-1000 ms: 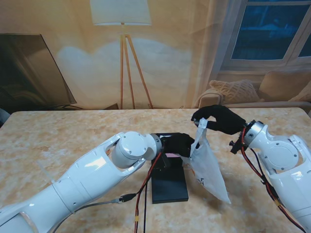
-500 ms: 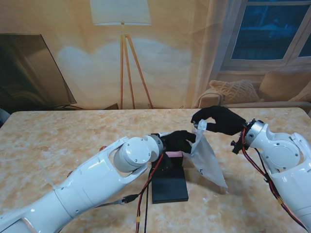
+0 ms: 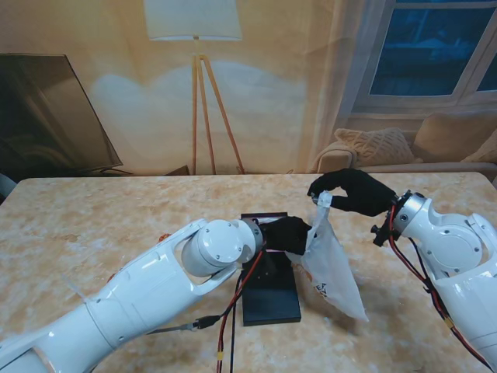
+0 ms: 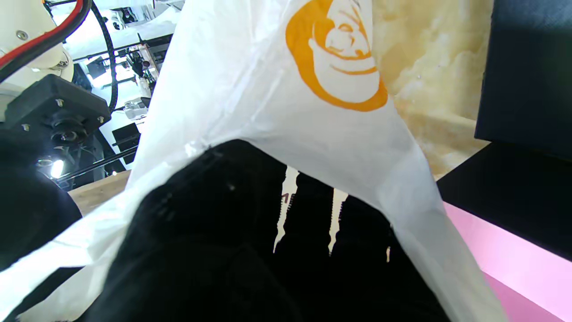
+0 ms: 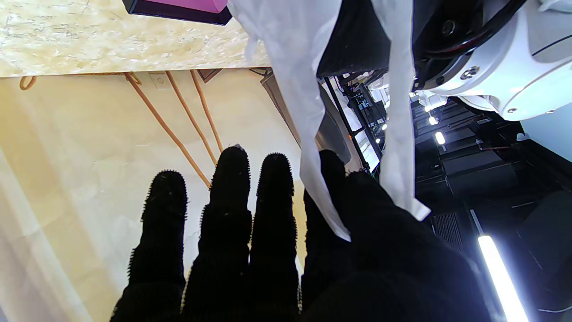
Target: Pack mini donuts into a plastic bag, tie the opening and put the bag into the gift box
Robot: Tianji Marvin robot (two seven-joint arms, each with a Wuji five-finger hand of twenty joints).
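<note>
Right robot hand (image 3: 351, 191): thumb and forefinger pinched on the top edge of the white plastic bag (image 3: 330, 268), other fingers extended; the bag hangs from that pinch, its lower end reaching down toward the desk (image 3: 93, 225) just right of the black gift box (image 3: 272, 299). Left robot hand (image 3: 289, 233): fingers pushed inside the bag's mouth, film draped over the knuckles in the left wrist view; whether it grips anything cannot be told. Gift box lies open on the desk, pink lining (image 4: 514, 257) visible beside the bag; no donuts can be made out.
</note>
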